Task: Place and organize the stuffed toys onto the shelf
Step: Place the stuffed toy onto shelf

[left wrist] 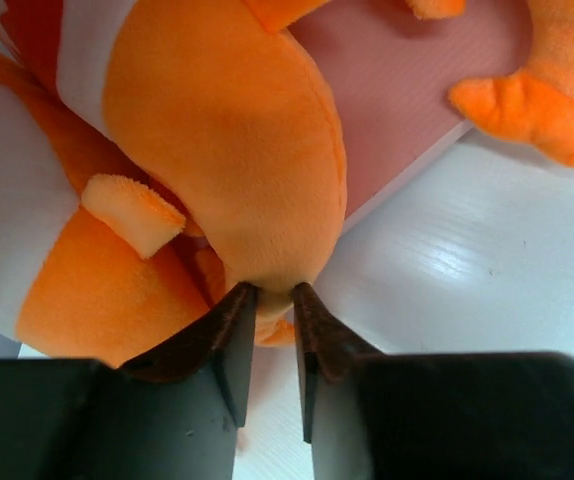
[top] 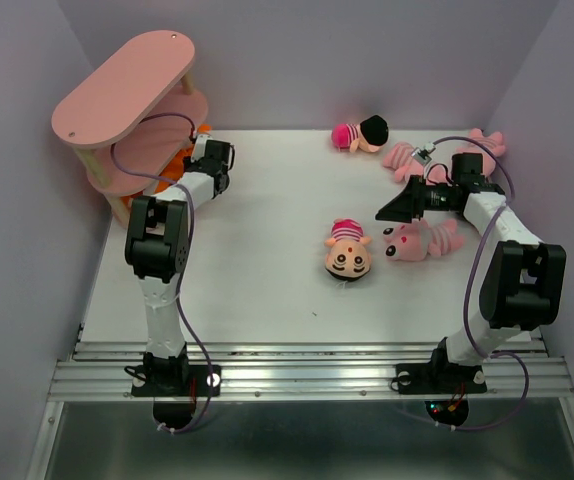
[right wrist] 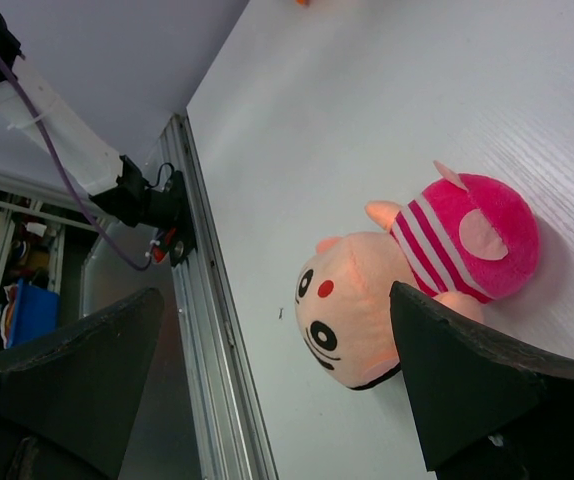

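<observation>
The pink shelf (top: 125, 82) stands at the far left. My left gripper (top: 195, 152) reaches to its lowest board (left wrist: 407, 90) and is shut on a fold of an orange stuffed toy (left wrist: 227, 150), which lies partly on that board. A second orange toy (left wrist: 557, 90) lies on the board beside it. My right gripper (top: 395, 207) is open and empty, hovering right of a peach-faced doll (top: 347, 252) in magenta stripes. In the right wrist view the doll (right wrist: 407, 270) lies between my wide-open fingers (right wrist: 467, 390).
Another doll (top: 360, 133) lies at the back centre. Pink striped animals lie near the right arm (top: 425, 240), further back (top: 405, 158) and by the right wall (top: 484, 141). The table's metal front rail (right wrist: 202, 330) runs along the near edge.
</observation>
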You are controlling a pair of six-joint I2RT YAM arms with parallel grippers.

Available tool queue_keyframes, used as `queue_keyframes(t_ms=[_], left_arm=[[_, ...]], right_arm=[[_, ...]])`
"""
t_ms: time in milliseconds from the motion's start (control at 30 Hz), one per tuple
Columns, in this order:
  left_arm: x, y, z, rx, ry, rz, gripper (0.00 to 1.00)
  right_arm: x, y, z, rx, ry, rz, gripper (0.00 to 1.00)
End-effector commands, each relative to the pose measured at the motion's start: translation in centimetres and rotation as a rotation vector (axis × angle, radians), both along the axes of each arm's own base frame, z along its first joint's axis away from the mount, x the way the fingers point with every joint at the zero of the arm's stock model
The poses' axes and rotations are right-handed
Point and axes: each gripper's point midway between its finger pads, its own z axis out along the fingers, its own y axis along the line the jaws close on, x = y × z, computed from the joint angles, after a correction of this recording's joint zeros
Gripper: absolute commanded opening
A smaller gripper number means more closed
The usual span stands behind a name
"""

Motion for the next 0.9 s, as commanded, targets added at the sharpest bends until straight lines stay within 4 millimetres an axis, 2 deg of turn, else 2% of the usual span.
queue_keyframes(t_ms=[0, 300, 433, 867], left_arm=[[1.1, 0.3, 1.5, -0.020, -0.052, 0.019, 0.25], [2.2, -0.4, 2.6, -0.059, -0.083, -0.015, 0.20], [2.7, -0.7, 3.1, -0.078, -0.098, -0.026, 0.15], [3.9, -2.2, 3.9, -0.153, -0.124, -0.075, 0.14]], right_arm=[[0.6, -0.2, 0.9, 0.012, -0.046, 0.011, 1.00], [0.6, -0.2, 0.8, 0.011, -0.043, 0.011, 1.00], [0.6, -0.2, 0.7, 0.011, -0.040, 0.011, 1.00], [0.6, -0.2, 0.7, 0.011, -0.041, 0.014, 1.00]])
